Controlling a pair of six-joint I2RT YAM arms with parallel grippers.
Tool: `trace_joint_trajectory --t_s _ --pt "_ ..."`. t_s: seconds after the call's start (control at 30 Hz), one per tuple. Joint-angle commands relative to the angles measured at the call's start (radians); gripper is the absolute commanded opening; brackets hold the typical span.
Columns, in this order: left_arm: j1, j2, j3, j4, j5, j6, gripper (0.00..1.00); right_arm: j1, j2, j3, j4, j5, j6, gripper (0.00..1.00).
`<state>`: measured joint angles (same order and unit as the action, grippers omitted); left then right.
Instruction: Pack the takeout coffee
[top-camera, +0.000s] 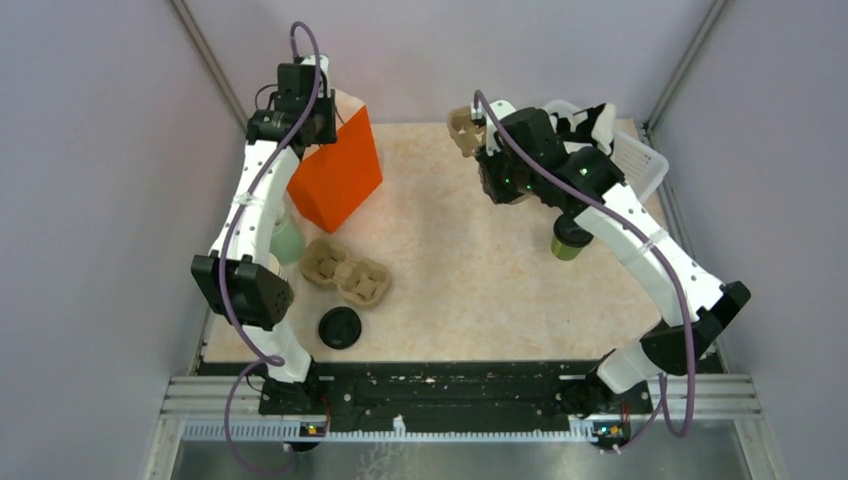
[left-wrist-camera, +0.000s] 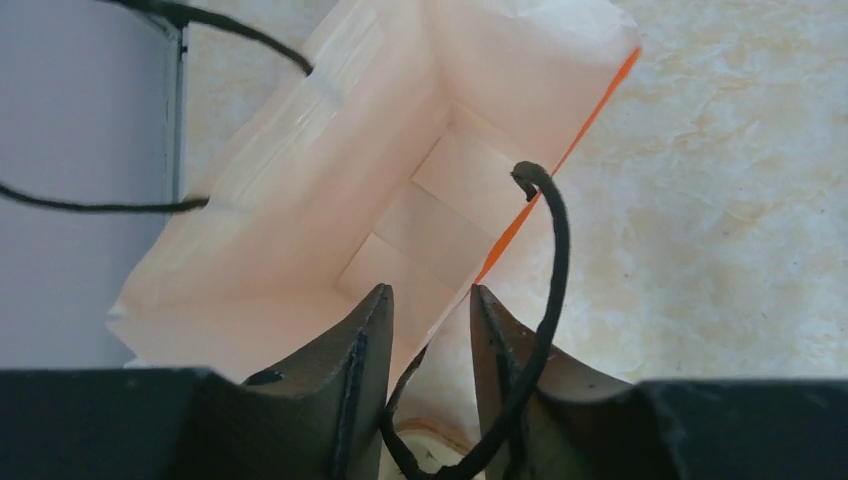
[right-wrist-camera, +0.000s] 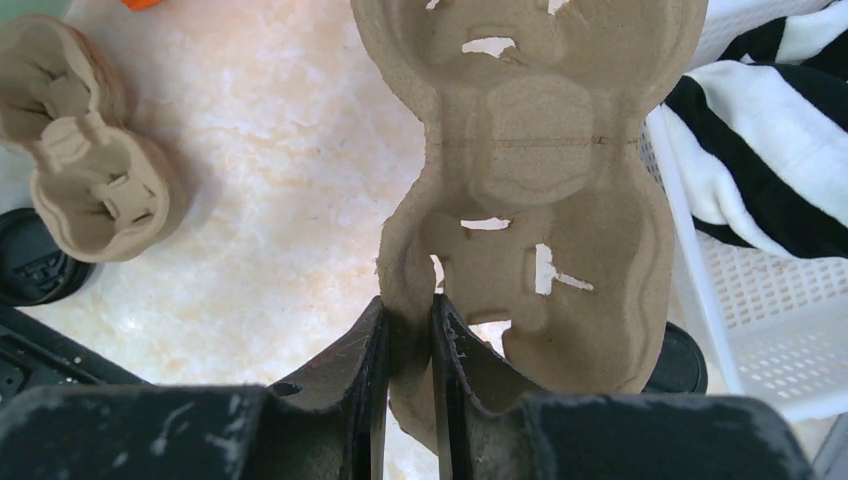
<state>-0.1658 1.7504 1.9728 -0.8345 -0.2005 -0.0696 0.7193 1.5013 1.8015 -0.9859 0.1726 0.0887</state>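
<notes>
Staging, not packing yet: right gripper (right-wrist-camera: 408, 305) clamped on the near rim of a pulp cup tray (right-wrist-camera: 540, 150), coffee (top-camera: 571, 243) standing just beyond, under the tray's right side. Left gripper (left-wrist-camera: 430, 295) has its fingers apart, straddling the bag (left-wrist-camera: 300, 200) rim; next, likely pinch it to hold the mouth open.

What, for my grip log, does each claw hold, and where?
Right claw: brown moulded-pulp cup carrier, by its edge. Left claw: nothing; jaws apart astride the rim of the orange paper bag.
</notes>
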Motion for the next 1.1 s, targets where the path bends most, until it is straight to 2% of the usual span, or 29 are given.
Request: trace_joint_trajectory --t_s 0.0,0.07,0.2,0.33,0.47,0.6,0.73,0.9,1.07 --pt "-0.023 0.006 0.018 0.099 0.105 0.060 0.32 0.003 0.007 0.004 0.027 0.043 -0.066 0.00" --pt "-0.055 0.009 0.022 0.116 0.151 0.092 0.18 0.001 -0.026 -0.039 0.043 0.082 -0.076 0.00" --pt "-0.186 0.026 0.044 0.128 0.230 0.159 0.01 -0.029 -0.100 -0.106 0.058 0.158 -0.071 0.00" --pt "-0.292 0.055 0.082 0.125 0.265 0.149 0.00 -0.034 -0.097 -0.099 0.056 0.211 -0.074 0.00" --pt "-0.344 0.059 0.083 0.121 0.382 0.120 0.00 -0.035 -0.104 -0.078 0.070 0.245 -0.072 0.00" --pt "-0.391 0.044 0.032 0.126 0.410 0.099 0.00 -0.036 -0.156 -0.120 0.128 0.253 -0.069 0.00" --pt "-0.431 0.050 0.041 0.091 0.402 0.083 0.00 -0.036 -0.150 -0.079 0.100 0.253 -0.058 0.00" --pt "-0.478 0.004 0.030 0.082 0.445 0.089 0.00 -0.036 -0.147 -0.059 0.090 0.292 -0.053 0.00" --pt "-0.524 -0.073 -0.054 0.068 0.514 0.108 0.00 -0.036 -0.157 -0.027 0.091 0.354 -0.069 0.00"
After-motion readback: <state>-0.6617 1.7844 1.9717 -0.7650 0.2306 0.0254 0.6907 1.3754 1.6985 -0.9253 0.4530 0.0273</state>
